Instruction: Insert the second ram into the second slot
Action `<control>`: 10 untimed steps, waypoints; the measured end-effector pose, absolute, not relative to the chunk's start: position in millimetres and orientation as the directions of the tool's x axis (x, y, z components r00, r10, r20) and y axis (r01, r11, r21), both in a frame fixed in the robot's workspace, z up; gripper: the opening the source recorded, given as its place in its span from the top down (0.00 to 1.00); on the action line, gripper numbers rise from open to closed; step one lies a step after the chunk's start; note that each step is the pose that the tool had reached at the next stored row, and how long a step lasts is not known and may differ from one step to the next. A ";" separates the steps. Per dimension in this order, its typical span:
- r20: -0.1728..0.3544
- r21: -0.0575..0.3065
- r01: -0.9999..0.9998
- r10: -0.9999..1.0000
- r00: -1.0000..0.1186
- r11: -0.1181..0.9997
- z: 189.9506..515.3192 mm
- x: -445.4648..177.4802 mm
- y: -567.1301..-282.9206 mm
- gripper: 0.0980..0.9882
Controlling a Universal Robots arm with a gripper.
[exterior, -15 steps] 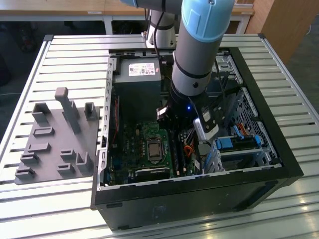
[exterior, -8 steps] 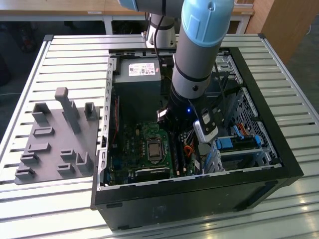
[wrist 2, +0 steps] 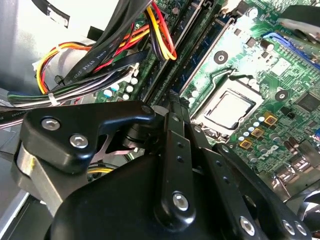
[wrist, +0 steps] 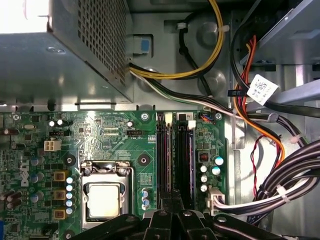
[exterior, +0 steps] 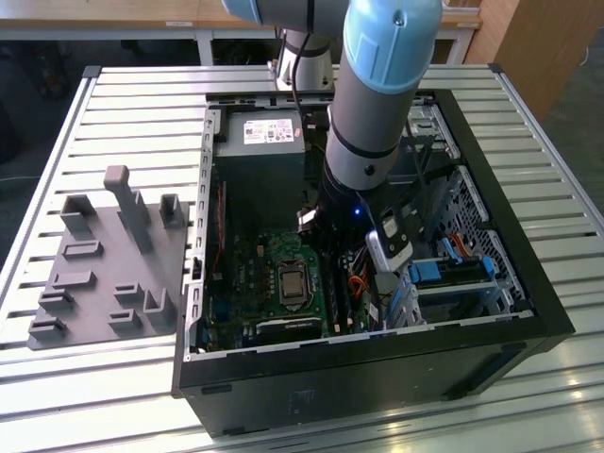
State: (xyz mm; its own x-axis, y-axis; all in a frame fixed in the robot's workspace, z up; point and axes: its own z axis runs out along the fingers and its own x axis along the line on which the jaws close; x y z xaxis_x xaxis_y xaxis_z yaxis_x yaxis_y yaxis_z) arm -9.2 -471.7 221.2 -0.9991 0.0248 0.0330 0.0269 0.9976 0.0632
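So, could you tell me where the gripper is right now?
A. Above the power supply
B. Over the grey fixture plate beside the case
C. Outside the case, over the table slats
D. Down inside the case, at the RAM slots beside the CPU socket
D: in the first wrist view the gripper sits right at the RAM slots, next to the CPU socket on the motherboard.

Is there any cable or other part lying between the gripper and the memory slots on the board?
Nothing visible does. In the first wrist view the gripper hangs right over one end of the memory slots. The cable bundle lies beside the slots, not across them.
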 end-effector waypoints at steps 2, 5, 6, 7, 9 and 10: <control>0.033 0.063 0.027 0.025 -0.999 0.998 220.2 -9.3 -471.8 0.99; 0.033 0.062 0.027 0.025 -0.999 0.998 218.0 -9.2 -471.8 0.99; 0.033 0.063 0.027 0.025 -0.999 0.998 217.0 -9.2 -471.7 0.99; 0.033 0.063 0.027 0.025 -0.999 0.998 216.5 -9.2 -471.7 0.99; 0.033 0.062 0.027 0.025 -0.999 0.998 215.3 -9.2 -471.8 0.99; 0.033 0.062 0.027 0.025 -0.999 0.998 214.9 -9.2 -471.8 0.99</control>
State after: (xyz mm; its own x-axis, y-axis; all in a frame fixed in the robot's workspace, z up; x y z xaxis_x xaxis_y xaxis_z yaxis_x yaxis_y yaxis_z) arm -9.2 -471.8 214.9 -0.9991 0.0249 0.0334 0.0269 0.9977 0.0621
